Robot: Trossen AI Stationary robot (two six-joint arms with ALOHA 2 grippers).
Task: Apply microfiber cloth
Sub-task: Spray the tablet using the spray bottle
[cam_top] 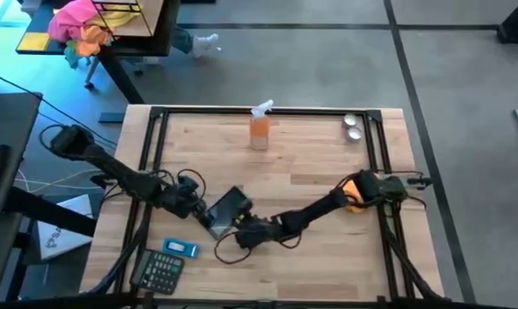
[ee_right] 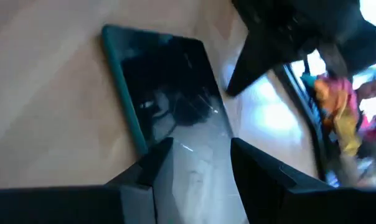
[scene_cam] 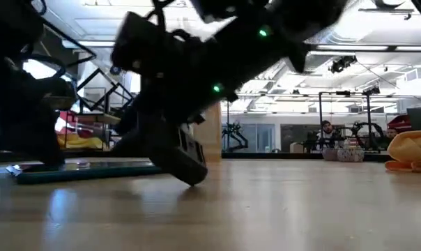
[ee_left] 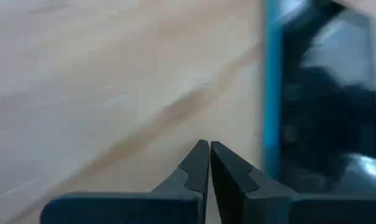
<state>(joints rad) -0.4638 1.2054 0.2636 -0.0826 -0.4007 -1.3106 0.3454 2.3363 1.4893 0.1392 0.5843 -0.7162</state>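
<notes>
The soft orange microfiber cloth (cam_top: 355, 194) lies bunched far right of both end effectors, nearer the open right end effector (cam_top: 242, 233) over the black phone (cam_top: 229, 207); left end effector (cam_top: 201, 209) closed, empty.

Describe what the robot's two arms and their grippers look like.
Both arms are dark, nearly black, built of jointed segments with black cables looping along them. The left gripper has two dark, flat fingers that taper to narrow points with small stepped notches on their inner edges. The right gripper has similar dark, angular fingers. In the low view small green lights glow on the dark arm housings.
</notes>
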